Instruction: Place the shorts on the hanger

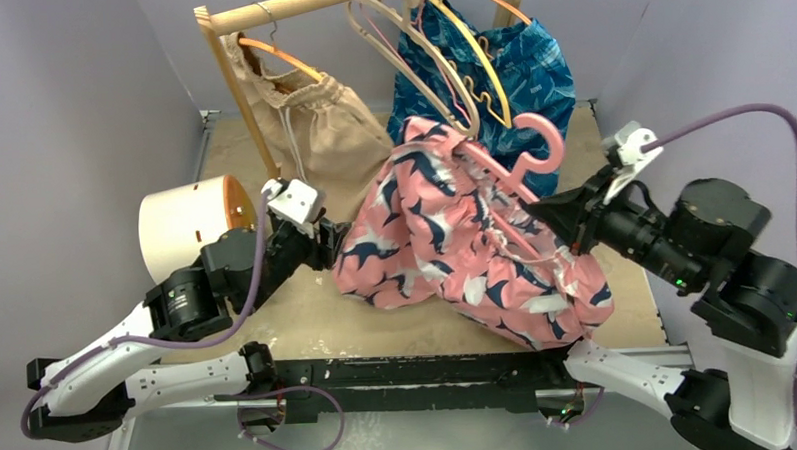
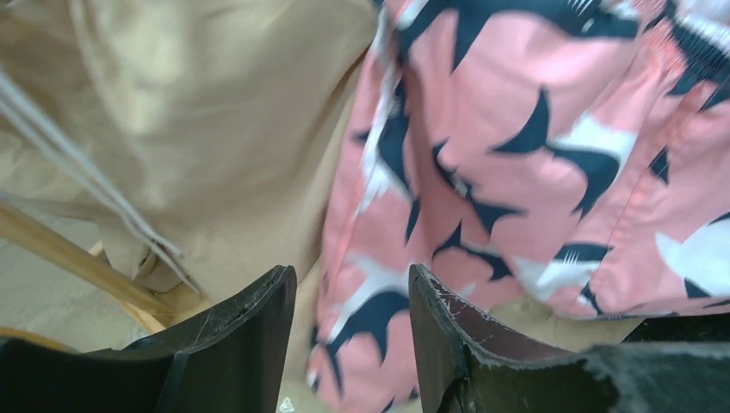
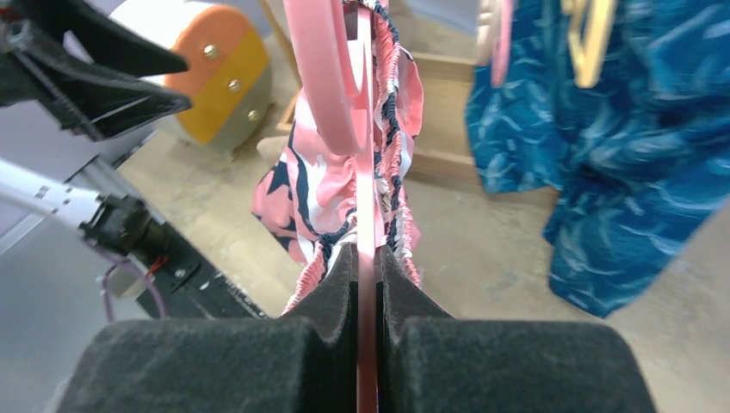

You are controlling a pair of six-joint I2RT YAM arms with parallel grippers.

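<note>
One gripper (image 3: 368, 258) clamping hanger (image 3: 318, 77), shorts (image 1: 445, 233) draped

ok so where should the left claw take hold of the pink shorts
Probably the loose lower-left edge of the shorts, coming in from the left. That edge hangs free straight ahead of the open left claw, while the waistband is gathered on the hanger, which the right claw pinches shut.

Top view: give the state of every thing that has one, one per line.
pink shorts: draped on the hanger, off the rail.
hanger: clamped by right gripper, hook free.
right gripper: shut on hanger.
left gripper: open beside the pink shorts.
blue shorts: hung on the rail.
beige shorts: hung on the rail.
</note>
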